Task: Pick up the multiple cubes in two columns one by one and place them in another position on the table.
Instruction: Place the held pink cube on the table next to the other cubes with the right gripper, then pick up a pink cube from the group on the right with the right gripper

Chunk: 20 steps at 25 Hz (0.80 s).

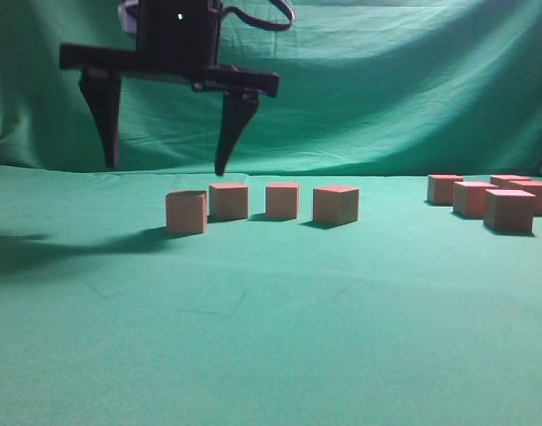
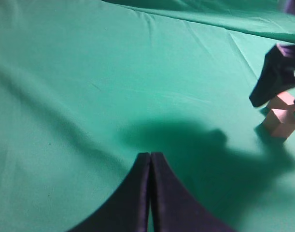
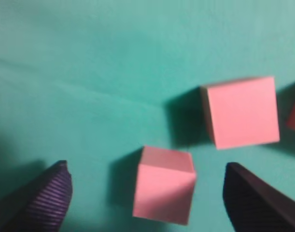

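Observation:
Four cubes stand in a row on the table (image 1: 271, 337): the leftmost cube (image 1: 185, 212), then a second (image 1: 228, 201), a third (image 1: 281, 201) and a fourth (image 1: 335, 205). My right gripper (image 1: 166, 167) hangs open above the leftmost cube (image 3: 164, 193), its fingertips clear of it on both sides with nothing held. The neighbouring cube (image 3: 240, 112) lies just beyond. Several more cubes (image 1: 508, 211) cluster at the far right. My left gripper (image 2: 150, 155) is shut and empty over bare cloth, with two cubes (image 2: 281, 122) off to its right.
A draped green backdrop (image 1: 386, 89) rises behind the table. The right arm's shadow (image 1: 40, 244) falls on the cloth at the left. Bare cloth stretches between the row and the right-hand cluster, and across the near half of the table.

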Each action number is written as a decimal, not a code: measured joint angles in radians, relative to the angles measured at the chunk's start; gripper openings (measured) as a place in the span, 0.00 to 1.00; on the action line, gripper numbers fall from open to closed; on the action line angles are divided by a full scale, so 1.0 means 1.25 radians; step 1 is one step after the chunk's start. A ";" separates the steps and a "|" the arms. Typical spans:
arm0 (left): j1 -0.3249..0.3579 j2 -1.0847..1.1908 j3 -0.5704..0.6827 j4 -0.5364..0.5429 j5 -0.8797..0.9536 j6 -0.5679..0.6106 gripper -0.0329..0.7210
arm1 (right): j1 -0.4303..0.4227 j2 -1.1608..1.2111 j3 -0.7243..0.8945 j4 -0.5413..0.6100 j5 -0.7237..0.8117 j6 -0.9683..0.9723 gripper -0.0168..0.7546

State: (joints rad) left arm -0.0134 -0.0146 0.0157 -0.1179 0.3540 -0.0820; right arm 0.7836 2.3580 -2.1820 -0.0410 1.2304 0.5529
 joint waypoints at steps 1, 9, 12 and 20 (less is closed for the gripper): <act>0.000 0.000 0.000 0.000 0.000 0.000 0.04 | 0.000 0.000 -0.014 0.006 0.001 -0.019 0.78; 0.000 0.000 0.000 0.000 0.000 0.000 0.04 | 0.002 -0.101 -0.054 0.050 0.011 -0.163 0.81; 0.000 0.000 0.000 0.000 0.000 0.000 0.04 | -0.005 -0.187 -0.054 0.028 0.014 -0.189 0.74; 0.000 0.000 0.000 0.000 0.000 0.000 0.04 | -0.075 -0.442 0.045 -0.067 0.021 -0.202 0.75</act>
State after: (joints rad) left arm -0.0134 -0.0146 0.0157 -0.1179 0.3540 -0.0820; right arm 0.6895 1.8053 -2.1253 -0.1252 1.2562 0.3010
